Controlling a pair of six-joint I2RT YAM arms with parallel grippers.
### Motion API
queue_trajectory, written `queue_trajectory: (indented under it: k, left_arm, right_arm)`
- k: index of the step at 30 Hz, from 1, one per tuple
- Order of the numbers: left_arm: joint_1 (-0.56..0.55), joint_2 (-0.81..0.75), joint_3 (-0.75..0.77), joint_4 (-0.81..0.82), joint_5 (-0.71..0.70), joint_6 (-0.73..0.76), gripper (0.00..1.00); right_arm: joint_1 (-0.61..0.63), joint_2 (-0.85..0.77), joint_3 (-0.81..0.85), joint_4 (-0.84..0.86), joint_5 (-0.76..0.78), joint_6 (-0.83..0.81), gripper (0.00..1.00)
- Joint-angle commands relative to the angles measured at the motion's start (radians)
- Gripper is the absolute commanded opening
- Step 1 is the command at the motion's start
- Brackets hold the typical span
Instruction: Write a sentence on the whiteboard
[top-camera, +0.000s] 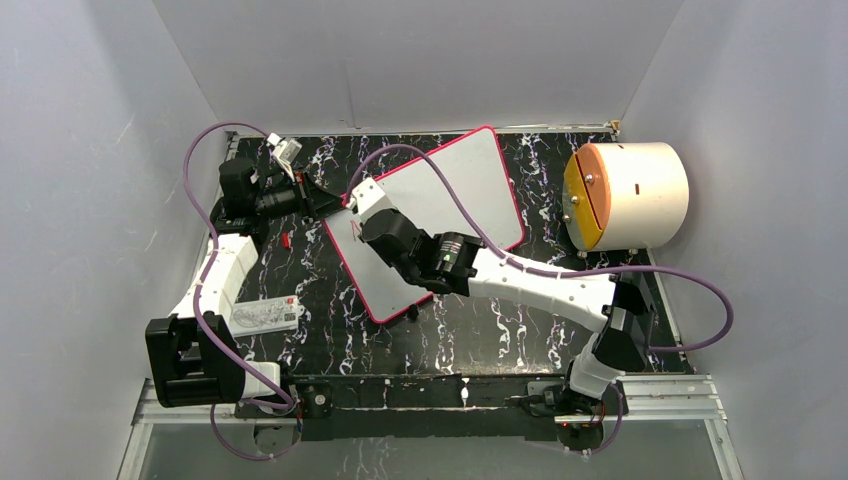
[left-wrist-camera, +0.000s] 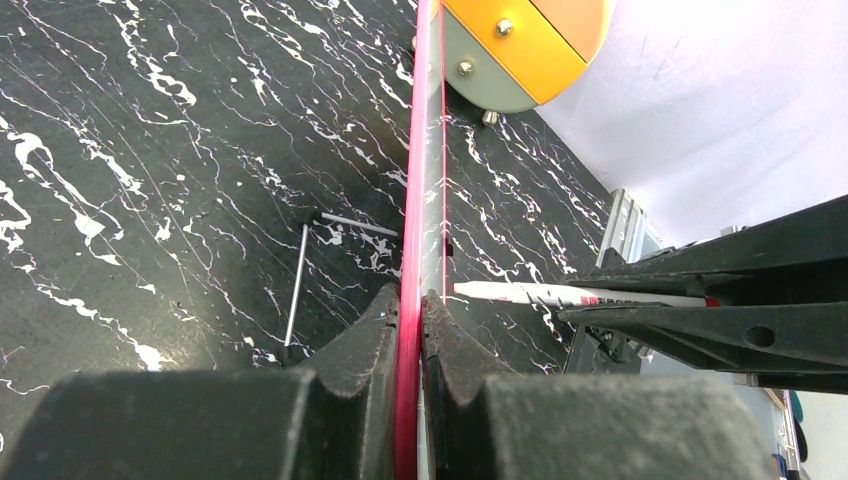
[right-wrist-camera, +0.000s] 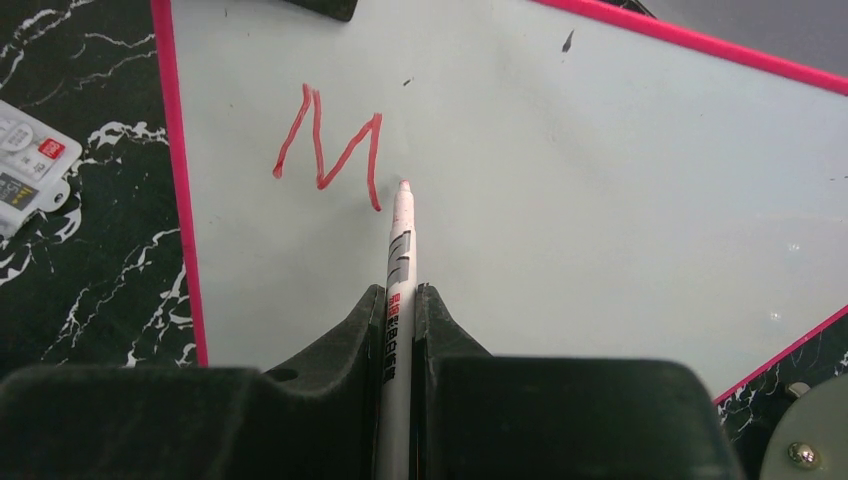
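Observation:
The whiteboard (top-camera: 470, 180) is held slanted above the black marbled table, white with a red-pink rim. My left gripper (top-camera: 330, 203) is shut on its left rim; the wrist view shows both jaws clamped on the pink edge (left-wrist-camera: 411, 300). My right gripper (top-camera: 362, 222) is shut on a white marker (right-wrist-camera: 401, 260), above the board's left part. The marker's red tip (right-wrist-camera: 404, 186) is at the board's surface just right of a red handwritten "M" (right-wrist-camera: 330, 150). That letter is the only writing of the sentence that shows. The marker also shows in the left wrist view (left-wrist-camera: 560, 294).
A cream cylinder with an orange face (top-camera: 625, 195) stands at the right. A white printed card (top-camera: 265, 315) lies at the near left. A small red piece (top-camera: 285, 240) lies left of the board. A thin metal stand is fixed to the back of the board.

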Motion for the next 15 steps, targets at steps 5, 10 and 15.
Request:
queue_trajectory:
  k: [5,10,15]
  left_arm:
    - [-0.031,0.016,-0.02,-0.101,-0.016,0.046,0.0]
    - [-0.031,0.015,-0.021,-0.1,-0.015,0.046,0.0]
    - [-0.031,0.018,-0.021,-0.1,-0.015,0.046,0.0]
  right_arm:
    - [-0.026,-0.027,-0.007,0.108,0.009,-0.017,0.0]
    - [-0.035,-0.016,-0.003,0.111,-0.006,-0.013,0.0]
    - [-0.039,-0.01,0.0,0.111,-0.023,-0.009,0.0]
